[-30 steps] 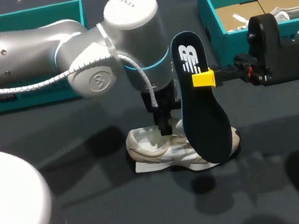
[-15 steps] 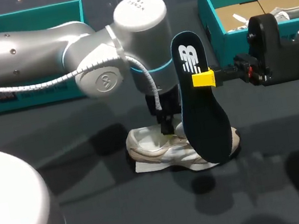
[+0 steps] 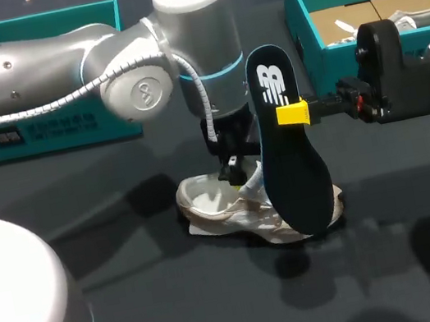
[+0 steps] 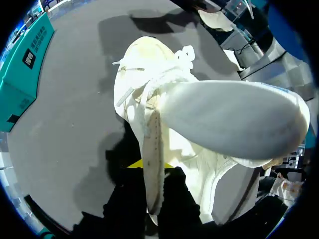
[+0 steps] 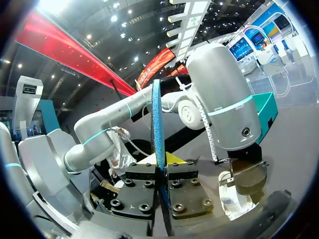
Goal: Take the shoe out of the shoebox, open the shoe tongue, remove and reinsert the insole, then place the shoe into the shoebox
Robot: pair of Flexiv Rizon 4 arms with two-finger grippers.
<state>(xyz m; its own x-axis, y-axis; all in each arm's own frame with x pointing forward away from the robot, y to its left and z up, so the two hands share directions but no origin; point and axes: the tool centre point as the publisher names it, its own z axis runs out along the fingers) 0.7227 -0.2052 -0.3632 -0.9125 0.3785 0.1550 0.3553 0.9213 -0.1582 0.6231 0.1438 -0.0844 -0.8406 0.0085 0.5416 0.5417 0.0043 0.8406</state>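
**Shoe** [image 3: 242,219]: pale sneaker on the dark table [image 3: 141,307], near the middle, opening upward, well apart from the shoebox [image 3: 300,21].

**Left gripper** [image 3: 234,176]: comes down into the shoe's opening. In the left wrist view its fingers [image 4: 172,199] are pinched on a thin strip of the upper. I cannot tell whether that strip is the tongue or the collar.

**Insole** [image 3: 288,148]: dark blue, held upright with its lower end in front of the shoe.

**Right gripper** [image 3: 293,113]: fingers clamped on the insole's edge, one on each face.

**Risks, judged:**
- A narrow pinch on soft fabric may slip, letting the opening fall shut before the insole goes in.
- Held at one edge point, the insole may pivot or buckle when its toe end meets the shoe's wall.
- The left wrist is just beside the insole, so either arm's motion could knock it askew.
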